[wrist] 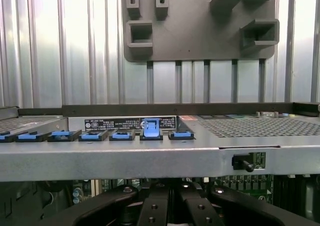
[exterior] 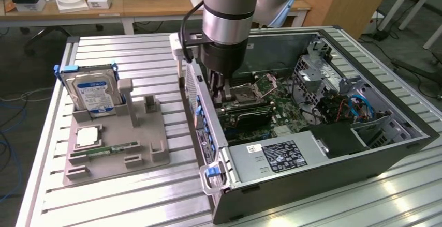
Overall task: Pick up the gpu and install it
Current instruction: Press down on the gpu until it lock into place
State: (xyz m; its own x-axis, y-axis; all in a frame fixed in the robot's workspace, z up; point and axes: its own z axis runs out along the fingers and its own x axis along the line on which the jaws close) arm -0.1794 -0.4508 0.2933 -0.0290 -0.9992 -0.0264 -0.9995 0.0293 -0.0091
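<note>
We see one robot arm reaching straight down into one open computer case (exterior: 332, 180), which lies on its side on a ribbed metal table (exterior: 138, 201). The gripper (exterior: 219, 99) is low inside the case, close to the wall on the exterior view's left. Its fingers are drawn together. One gpu (exterior: 249, 115) sits on the green board inside the case, just under and beside the fingertips, with its black face showing. We cannot tell whether the fingers pinch its edge or only touch it.

Also inside the case are one bare processor socket (exterior: 266, 85) beyond the gpu, and one grey power supply (exterior: 276, 157) with a black label at the near end.

On the exterior view's left, well apart from the case, lies one grey holder tray (exterior: 117, 157). It carries three parts:
- one silver hard drive (exterior: 97, 93) with a blue label, standing upright in its slot
- one square silver chip (exterior: 88, 135), lying flat
- one narrow green memory stick (exterior: 116, 148), just beside the chip

The tall slot in the middle of the tray has nothing in it.

From the wrist view we look over the metal edge of the case toward the tray. Along that edge we count seven blue tabs (wrist: 151, 128) in a row, six lying low and one standing higher than the rest.
</note>
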